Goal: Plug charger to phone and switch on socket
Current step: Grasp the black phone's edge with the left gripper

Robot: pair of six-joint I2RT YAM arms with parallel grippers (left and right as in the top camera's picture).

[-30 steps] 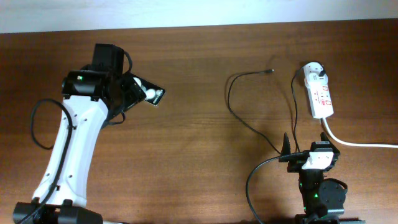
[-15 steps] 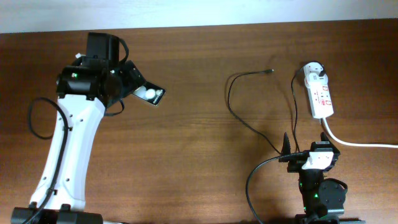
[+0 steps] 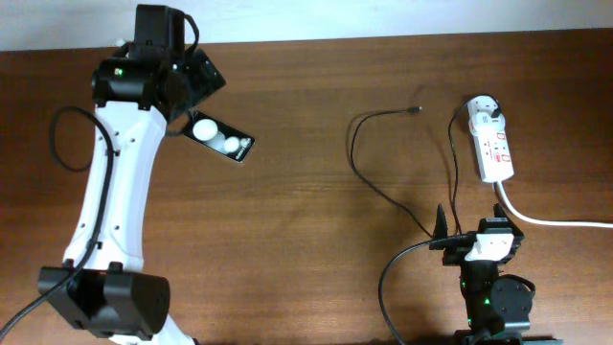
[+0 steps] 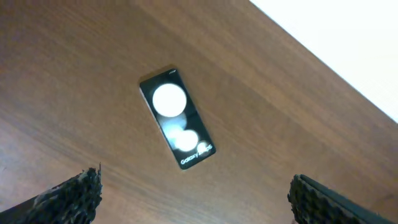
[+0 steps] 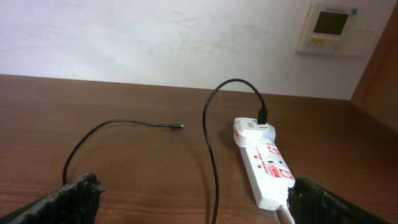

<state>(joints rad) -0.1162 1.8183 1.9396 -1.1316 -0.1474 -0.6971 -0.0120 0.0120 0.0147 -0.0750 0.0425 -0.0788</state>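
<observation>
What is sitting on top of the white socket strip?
A white adapter sits plugged at the far end of the socket, the black charger cable leaving it. The outlet beneath the adapter is covered.

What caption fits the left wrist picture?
Open left gripper hovers above the black phone lying flat on the wooden table.

Look at the left arm: long white shell, black joints, green light glowing, black cable looping off. The right arm: mostly black, white wrist block.
</observation>
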